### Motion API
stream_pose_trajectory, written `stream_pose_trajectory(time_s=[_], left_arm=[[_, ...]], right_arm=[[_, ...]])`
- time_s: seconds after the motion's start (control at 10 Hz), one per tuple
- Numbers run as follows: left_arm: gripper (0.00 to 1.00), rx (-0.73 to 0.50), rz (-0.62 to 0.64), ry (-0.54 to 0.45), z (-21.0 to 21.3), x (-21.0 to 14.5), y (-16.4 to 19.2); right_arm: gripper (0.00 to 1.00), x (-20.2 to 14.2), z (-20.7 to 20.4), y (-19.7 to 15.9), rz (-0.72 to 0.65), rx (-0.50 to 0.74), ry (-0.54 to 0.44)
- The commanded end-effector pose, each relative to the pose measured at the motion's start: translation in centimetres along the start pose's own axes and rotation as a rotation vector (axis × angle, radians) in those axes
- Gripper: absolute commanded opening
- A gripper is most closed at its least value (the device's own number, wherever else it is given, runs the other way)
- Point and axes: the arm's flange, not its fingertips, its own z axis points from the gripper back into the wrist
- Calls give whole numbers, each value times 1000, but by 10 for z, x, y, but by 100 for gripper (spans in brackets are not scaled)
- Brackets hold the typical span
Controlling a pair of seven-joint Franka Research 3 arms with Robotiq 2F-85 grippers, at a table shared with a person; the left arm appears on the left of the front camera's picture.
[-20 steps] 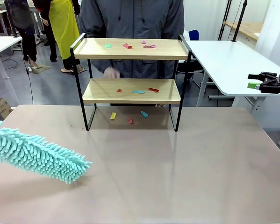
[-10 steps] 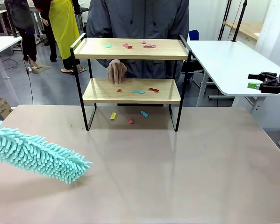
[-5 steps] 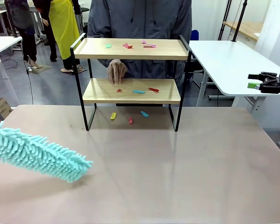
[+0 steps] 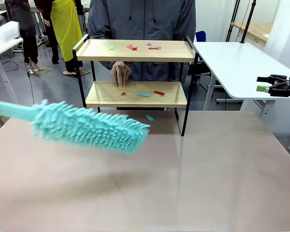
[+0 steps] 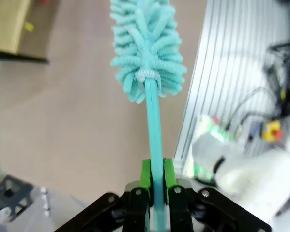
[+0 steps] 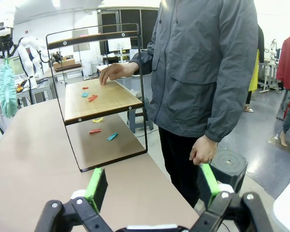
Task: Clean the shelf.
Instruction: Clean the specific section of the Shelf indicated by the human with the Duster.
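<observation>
The shelf stands at the far middle of the brown table, and small coloured scraps lie on its top board. More scraps dot the lower board. My left gripper is shut on the thin handle of a fluffy teal duster. The duster hangs level in the air just in front of the shelf's left half. Out at the right, over a white side table, my right gripper is open with nothing in it. In the right wrist view the shelf shows side-on, with the duster far to the left.
A person stands behind the shelf, one hand resting at the back of the lower board. A blue scrap lies on the table under the shelf. The white side table runs along the right.
The duster has swung up off the table's left side and moved right toward the shelf. The person's hand and my right gripper have stayed put.
</observation>
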Motion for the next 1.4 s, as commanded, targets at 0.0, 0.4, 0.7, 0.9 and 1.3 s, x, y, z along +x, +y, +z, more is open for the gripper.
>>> stream_pose_trajectory(time_s=[0.0, 0.4, 0.7, 0.9, 1.3], left_arm=[[13, 101, 148, -106, -8, 48, -7], [13, 134, 329, -294, -38, 103, -8], [13, 153, 314, -246, -27, 103, -13], [13, 100, 409, -287, -42, 128, -6], [13, 110, 558, -383, -84, 201, 10]], right_arm=[[100, 2, -2, 0, 4, 2, -2], [100, 2, -2, 0, 4, 2, -2], [100, 2, -2, 0, 4, 2, -2], [100, 2, -2, 0, 4, 2, -2], [100, 2, -2, 0, 4, 2, -2]])
